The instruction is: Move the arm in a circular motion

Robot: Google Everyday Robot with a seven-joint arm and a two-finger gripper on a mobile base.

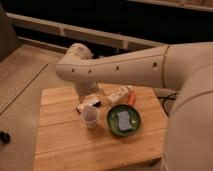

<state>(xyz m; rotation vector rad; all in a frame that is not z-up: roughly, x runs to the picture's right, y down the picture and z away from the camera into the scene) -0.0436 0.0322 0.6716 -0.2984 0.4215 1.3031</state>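
Observation:
The arm (125, 67) is a thick cream-white tube with small dark screw holes. It reaches from the right edge across to a rounded joint (75, 62) above the back left of the wooden table (60, 145). The gripper (85, 94) hangs down from that joint, well above a dark-and-white snack bar (88, 104) at the back of the table. The arm's big near segment (192, 115) fills the right side and hides the table's right end.
On the table stand a clear plastic cup (90, 118), a green bowl (123, 121) holding a blue sponge, a white packet (117, 94) and a small orange item (131, 98). A dark wall and ledge run behind. Cables lie at the right (167, 100).

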